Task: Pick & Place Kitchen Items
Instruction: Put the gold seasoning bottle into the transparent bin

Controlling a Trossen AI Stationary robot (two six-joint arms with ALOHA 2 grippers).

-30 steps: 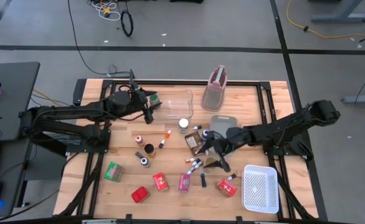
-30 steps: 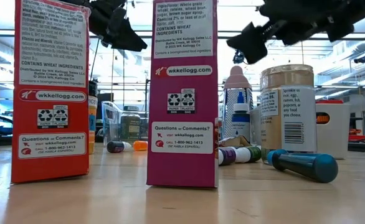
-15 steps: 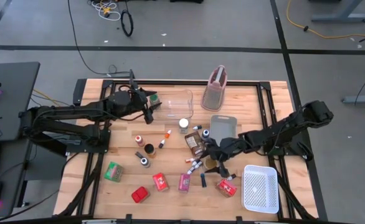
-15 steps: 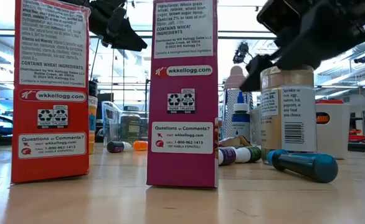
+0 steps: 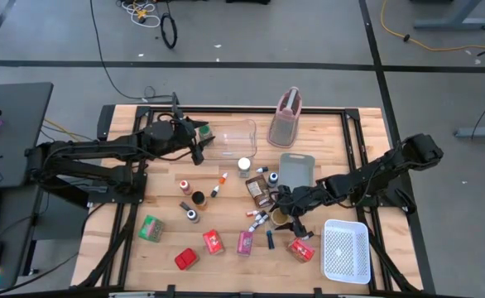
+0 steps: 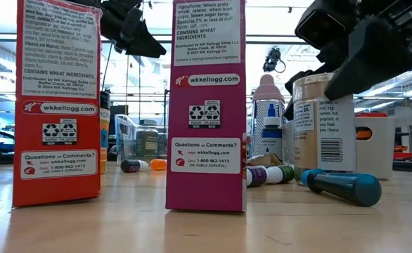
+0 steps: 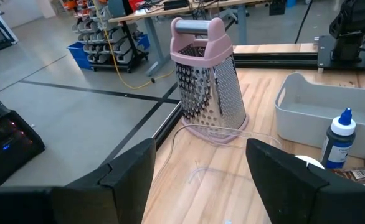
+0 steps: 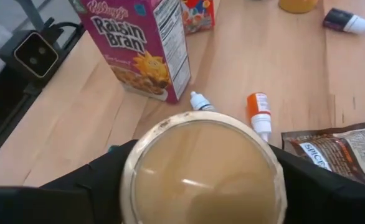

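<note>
The right gripper [image 5: 280, 213] is reaching low over the middle of the table [image 5: 127, 240], its 2 fingers [image 8: 89, 180] standing spread on either side of a tan-lidded spice jar [image 8: 202, 168]; whether they are already pressing the jar, I cannot tell. In the low view the jar [image 6: 325, 123] is standing upright on the wood with the dark gripper beside its top.

Around that jar the other kitchen items are lying scattered: a brown spice packet [image 5: 257, 189] just to its far left, an orange-capped small bottle [image 8: 257, 112] and a white-capped one [image 8: 201, 101] on their sides, and a purple Raisin Bran cereal box [image 8: 142, 43] standing upright nearby. A red cereal box [image 5: 213, 241] and a pink one [image 5: 245, 242] are standing near the front edge, with a green packet [image 5: 151, 228] farther left.

The white mesh basket [image 5: 345, 250] is sitting at the near right corner, right of the jar. The grey tray [image 5: 296, 168] is lying behind the gripper.

The left gripper [image 5: 199, 149] is hovering with fingers [image 7: 129, 174] spread at the far left, beside the clear bin [image 5: 234, 138]. Its wrist view is facing the pink grater [image 7: 206, 78], standing upright.
</note>
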